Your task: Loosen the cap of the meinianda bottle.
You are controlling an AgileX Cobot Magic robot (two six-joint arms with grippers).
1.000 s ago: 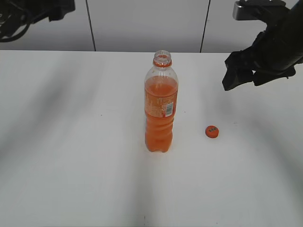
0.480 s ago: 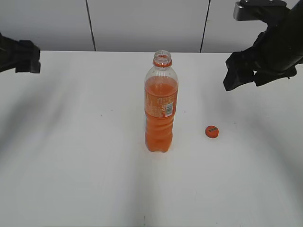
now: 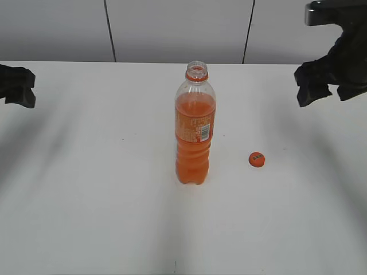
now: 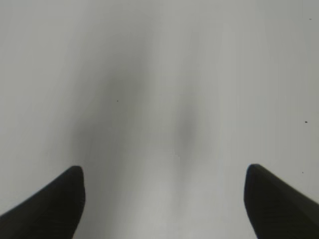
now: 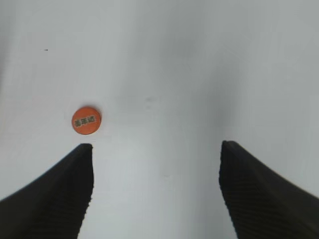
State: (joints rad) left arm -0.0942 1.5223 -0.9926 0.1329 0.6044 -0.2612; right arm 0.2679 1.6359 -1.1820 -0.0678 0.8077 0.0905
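The meinianda bottle (image 3: 195, 129) stands upright at the middle of the white table (image 3: 86, 200), orange liquid inside, its mouth open with no cap on it. The small orange cap (image 3: 257, 159) lies flat on the table to the bottle's right; the right wrist view shows the cap (image 5: 86, 120) just ahead of the left fingertip. My right gripper (image 3: 321, 91) hangs open and empty high at the far right, well above the cap. My left gripper (image 3: 17, 86) is at the far left edge, open and empty over bare table, as the left gripper (image 4: 164, 172) shows in its wrist view.
A grey panelled wall (image 3: 172, 28) runs behind the table's back edge. Only the bottle and the cap stand on the table.
My right gripper has drawn back to the right, away from the bottle. My left gripper has moved down and left to the far left edge. Bottle and cap have not moved.
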